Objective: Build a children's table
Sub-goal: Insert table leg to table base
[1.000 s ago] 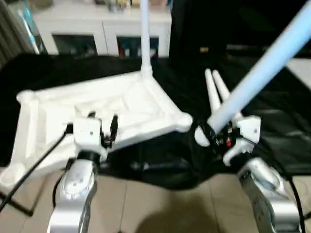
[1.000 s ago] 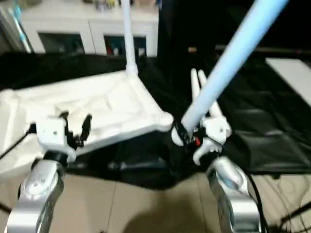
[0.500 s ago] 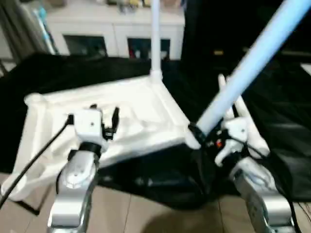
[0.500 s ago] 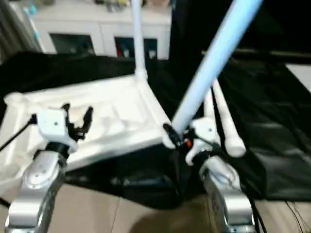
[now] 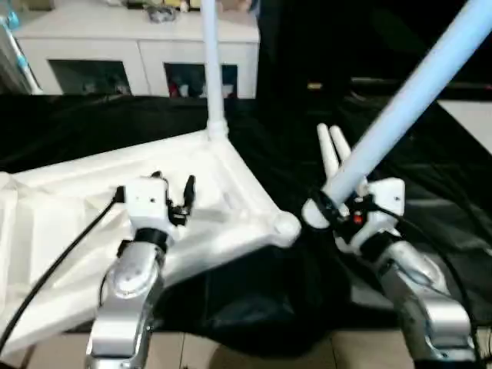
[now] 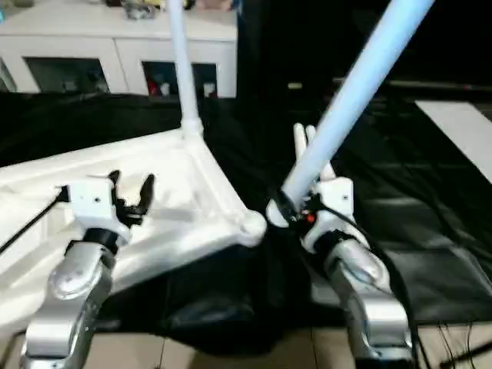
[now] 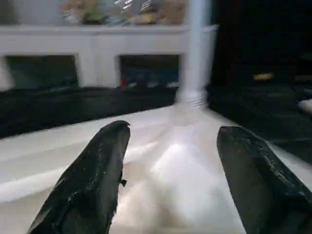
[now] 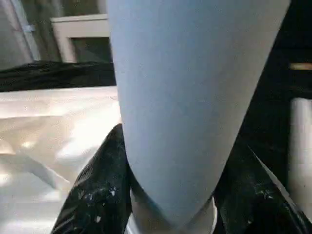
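The white tabletop (image 5: pixel 92 207) lies underside up on a black cloth. One white leg (image 5: pixel 210 69) stands upright in its far corner socket. My left gripper (image 5: pixel 174 183) hovers open over the tabletop's middle, its black fingers (image 7: pixel 97 170) holding nothing. Just right of the empty near corner socket (image 5: pixel 286 225), my right gripper (image 5: pixel 336 206) is shut on the thick lower end of a second leg (image 5: pixel 415 92). That leg slants up and to the right. Black fingers (image 8: pixel 92 200) press on both sides of the held leg (image 8: pixel 185 97). Two more legs (image 5: pixel 329 150) lie on the cloth behind my right gripper.
A white cabinet (image 5: pixel 138 38) with glass doors stands along the back. The black cloth (image 5: pixel 430 184) covers the surface around the tabletop, with folds at the front. Pale floor (image 5: pixel 369 354) shows at the near edge.
The whole picture has shifted as the camera moved. Both arms hold much the same poses, and the held leg's thick end stays just right of the near corner socket.
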Motion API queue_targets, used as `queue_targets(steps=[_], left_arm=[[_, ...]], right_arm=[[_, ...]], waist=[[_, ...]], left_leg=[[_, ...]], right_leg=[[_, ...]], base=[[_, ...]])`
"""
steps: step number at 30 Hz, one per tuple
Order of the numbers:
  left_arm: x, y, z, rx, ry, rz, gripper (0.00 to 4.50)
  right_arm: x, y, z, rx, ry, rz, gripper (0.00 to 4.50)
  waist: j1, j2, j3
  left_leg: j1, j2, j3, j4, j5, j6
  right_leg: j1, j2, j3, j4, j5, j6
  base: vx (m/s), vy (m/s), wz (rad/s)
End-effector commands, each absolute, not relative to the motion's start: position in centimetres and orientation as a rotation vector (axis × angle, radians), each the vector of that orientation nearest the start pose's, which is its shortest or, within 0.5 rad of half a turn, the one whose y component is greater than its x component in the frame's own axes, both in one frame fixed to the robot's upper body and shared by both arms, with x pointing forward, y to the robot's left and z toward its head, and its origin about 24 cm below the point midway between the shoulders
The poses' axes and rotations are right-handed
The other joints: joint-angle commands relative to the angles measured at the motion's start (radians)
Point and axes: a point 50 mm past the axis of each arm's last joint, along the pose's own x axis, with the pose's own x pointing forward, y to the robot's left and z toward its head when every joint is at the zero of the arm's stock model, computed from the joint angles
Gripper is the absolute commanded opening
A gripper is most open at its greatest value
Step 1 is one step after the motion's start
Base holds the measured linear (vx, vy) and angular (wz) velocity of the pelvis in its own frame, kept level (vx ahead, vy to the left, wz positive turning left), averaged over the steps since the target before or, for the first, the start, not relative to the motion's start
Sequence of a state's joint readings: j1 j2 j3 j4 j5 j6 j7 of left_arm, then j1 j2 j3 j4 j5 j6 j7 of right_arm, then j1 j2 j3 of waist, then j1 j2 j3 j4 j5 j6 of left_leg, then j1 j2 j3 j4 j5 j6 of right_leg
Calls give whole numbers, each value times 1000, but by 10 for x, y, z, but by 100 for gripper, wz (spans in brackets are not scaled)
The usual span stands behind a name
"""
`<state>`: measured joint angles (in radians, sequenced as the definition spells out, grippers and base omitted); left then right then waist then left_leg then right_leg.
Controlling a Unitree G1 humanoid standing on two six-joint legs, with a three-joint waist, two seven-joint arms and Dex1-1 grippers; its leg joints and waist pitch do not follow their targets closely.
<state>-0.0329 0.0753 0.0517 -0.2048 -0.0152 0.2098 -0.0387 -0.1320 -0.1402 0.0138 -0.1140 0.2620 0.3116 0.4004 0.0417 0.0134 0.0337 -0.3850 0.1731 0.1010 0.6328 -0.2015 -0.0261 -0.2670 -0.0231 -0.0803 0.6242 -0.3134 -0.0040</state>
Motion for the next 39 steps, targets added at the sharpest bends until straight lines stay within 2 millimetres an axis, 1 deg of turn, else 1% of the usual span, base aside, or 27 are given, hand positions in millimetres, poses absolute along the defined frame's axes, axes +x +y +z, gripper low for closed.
queue_targets(steps=[1,2,3,4,5,6,7,8,9,10,11,12,13,14,15,16,17,18,19,21,22,23,25,26,28,31,39], left_arm=[[256,172,81,71,-42,11,329],[255,173,81,76,-41,9,329],[255,173,81,76,-41,9,329],[254,173,80,80,-37,8,329],[254,173,80,80,-37,8,329],[254,174,79,79,-33,-3,329],[256,175,80,80,-35,-30,329],[257,173,80,84,-37,-63,329],[257,172,79,86,-38,-73,329],[258,172,79,88,-38,-85,329],[258,168,79,65,-35,-150,329],[256,160,78,39,-23,-322,329],[251,152,77,34,-6,-493,329],[249,149,76,33,0,-550,355],[245,145,72,74,40,-649,355],[239,141,64,131,127,-799,362],[236,139,59,159,183,-870,368],[236,139,59,162,190,-877,368],[233,138,55,184,243,-943,368],[233,137,52,187,292,-984,396],[236,135,47,226,367,-1012,405],[236,135,47,229,376,-1013,409],[238,135,44,236,420,-1013,435],[240,134,42,239,445,-1022,391],[244,132,41,242,498,-1013,379],[250,128,40,259,519,-985,352],[251,115,44,243,559,-996,289]], right_arm=[[277,-133,79,108,41,519,186],[278,-132,78,110,45,520,186],[278,-132,78,110,45,520,186],[279,-132,76,96,51,516,186],[279,-132,76,96,51,516,186],[280,-131,77,91,49,513,186],[280,-129,80,99,41,522,186],[280,-129,80,101,38,527,186],[280,-129,80,101,37,528,186],[280,-130,80,101,36,530,186],[280,-131,79,99,38,531,186],[283,-132,78,96,38,530,186],[286,-133,78,99,37,536,186],[286,-133,79,100,36,538,186],[287,-133,80,99,33,549,186],[289,-133,82,95,33,571,186],[290,-133,84,93,37,589,186],[290,-133,84,92,37,591,186],[291,-133,85,83,40,612,186],[292,-133,86,66,57,635,186],[292,-135,86,24,91,671,186],[292,-135,86,18,95,674,186],[291,-137,85,-7,130,686,186],[291,-138,85,-25,149,690,186],[291,-141,86,-32,174,687,186],[290,-143,87,-36,176,692,186],[287,-141,85,-50,197,696,186]], waist=[[-26,24,-41],[-48,22,-63],[-44,10,-62],[-48,-2,-63],[-38,-15,-55],[-33,-13,-48],[2,-51,-38],[40,-68,-43],[47,-70,-43],[54,-59,-42],[51,-46,-34],[54,-18,-41],[41,2,-43],[38,15,-72],[23,9,-76],[35,21,-81],[40,0,-84],[48,3,-83],[54,11,-83],[55,10,-78],[54,17,-59],[49,13,-49],[44,18,-38],[42,15,-30],[44,12,-24],[46,15,-26],[49,14,-42]], left_leg=[[105,110,-85,-131,-294,175],[160,133,-135,-128,-238,296],[171,142,-140,-109,-107,427],[171,145,-141,-104,-34,475],[149,120,-117,-103,35,510],[117,85,-87,-101,12,482],[26,-17,12,-54,-145,331],[-36,-40,11,39,-131,228],[-55,-29,4,54,-98,186],[-51,-20,0,35,-30,117],[-36,-7,7,-19,8,103],[-15,12,9,-53,56,91],[6,34,-5,-89,55,105],[75,56,-29,-70,160,147],[80,66,-45,-59,284,177],[91,68,-53,-32,506,222],[77,54,-43,-16,654,226],[65,38,-31,-16,664,205],[38,14,-12,-24,597,148],[28,18,-5,-39,440,65],[18,26,4,-64,184,10],[21,35,6,-87,-66,-38],[30,40,8,-108,-258,-66],[30,41,12,-113,-318,-72],[34,41,16,-117,-346,-75],[32,42,21,-119,-299,-72],[22,41,29,-112,-172,-29]], right_leg=[[-47,-44,3,-20,-149,-134],[-91,-45,5,39,-73,-89],[-130,-57,19,71,-47,-9],[-146,-66,27,80,-26,25],[-154,-78,47,70,12,55],[-136,-86,60,32,51,40],[-54,-140,119,-94,8,-31],[39,-230,192,-134,-123,-88],[52,-230,190,-133,-172,-109],[46,-199,156,-132,-226,-152],[39,-154,114,-128,-222,-187],[29,-139,87,-116,-174,-193],[1,-89,50,-78,-65,-157],[-53,-72,43,-24,130,-139],[-68,-71,44,-4,233,-132],[-93,-78,51,4,346,-112],[-96,-93,73,8,454,-96],[-90,-92,77,7,496,-93],[-66,-91,79,12,563,-92],[-64,-83,72,3,554,-89],[-62,-97,75,-17,399,-119],[-54,-107,81,-33,224,-148],[-54,-113,87,-51,30,-174],[-55,-119,92,-65,-99,-174],[-61,-128,100,-81,-262,-154],[-66,-126,104,-89,-314,-128],[-68,-111,98,-71,-70,-172]], base=[[193,46,-3],[193,46,-3],[142,18,4],[104,-23,-1],[104,-23,-1],[68,-61,-6],[59,-70,1],[59,-70,1],[71,-64,1],[77,-43,-2],[77,-43,-2],[87,12,1],[0,0,0],[120,45,2],[118,46,-1],[135,78,1],[64,59,-1],[13,51,3],[0,0,0],[0,0,0],[-88,-8,-1],[-88,-8,-1],[-109,-19,0],[-111,-21,-1],[-93,-26,-6],[-49,-19,-5],[0,0,0]])
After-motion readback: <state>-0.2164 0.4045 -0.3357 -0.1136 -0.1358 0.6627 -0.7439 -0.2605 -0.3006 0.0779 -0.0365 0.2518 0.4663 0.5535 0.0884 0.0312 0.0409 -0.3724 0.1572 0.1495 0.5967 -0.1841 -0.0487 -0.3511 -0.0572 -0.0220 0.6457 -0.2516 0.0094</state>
